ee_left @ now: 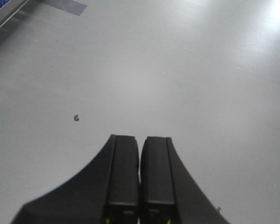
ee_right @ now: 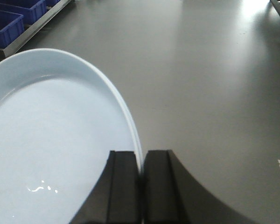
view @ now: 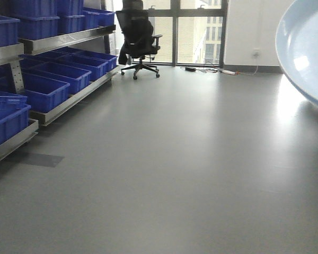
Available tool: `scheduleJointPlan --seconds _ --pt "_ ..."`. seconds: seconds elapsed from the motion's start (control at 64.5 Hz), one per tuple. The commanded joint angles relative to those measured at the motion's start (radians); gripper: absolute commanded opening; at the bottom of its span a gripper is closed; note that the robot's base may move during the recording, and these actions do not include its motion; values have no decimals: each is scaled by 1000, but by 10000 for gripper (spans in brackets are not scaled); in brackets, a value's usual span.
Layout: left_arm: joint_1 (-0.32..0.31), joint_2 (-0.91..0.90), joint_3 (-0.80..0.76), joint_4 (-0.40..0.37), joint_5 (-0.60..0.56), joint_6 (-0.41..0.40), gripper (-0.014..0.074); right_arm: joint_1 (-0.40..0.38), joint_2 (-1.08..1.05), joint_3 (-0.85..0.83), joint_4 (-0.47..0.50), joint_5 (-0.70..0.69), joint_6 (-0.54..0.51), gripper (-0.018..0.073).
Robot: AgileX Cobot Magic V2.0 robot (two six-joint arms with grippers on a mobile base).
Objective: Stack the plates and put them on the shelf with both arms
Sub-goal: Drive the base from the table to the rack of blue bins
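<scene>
**Right wrist-mounted view: one plate pinched by its rim, high over the floor**

Your right hand point(ee_right: 141, 157) is clamped on the rim of a pale blue-white plate point(ee_right: 51, 140), one finger on each side of the glossy edge. The plate spreads to the left of the fingers and is tilted, well above the grey floor point(ee_right: 205, 84). In the exterior front-facing view you see the same plate only as a curved slice at the upper right corner.

Your left hand point(ee_left: 140, 142) is clenched, its two black fingers pressed together with nothing between them. It hangs over bare floor, near a small dark speck point(ee_left: 76, 117).

Around you, metal shelving point(view: 69, 38) along the left wall carries rows of blue bins point(view: 42, 92). A black office chair point(view: 139, 39) stands before tall windows point(view: 193, 32) at the far end.
</scene>
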Motion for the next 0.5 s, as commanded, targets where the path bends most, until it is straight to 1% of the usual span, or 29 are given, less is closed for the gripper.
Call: scheduleJointPlan --seconds 0.0,0.481 --pt "-4 5 -29 -9 -72 -7 87 -6 4 -32 -8 -99 -2 28" --pt "-4 5 -29 -9 -72 -7 87 -6 4 -32 -8 -99 -2 28"
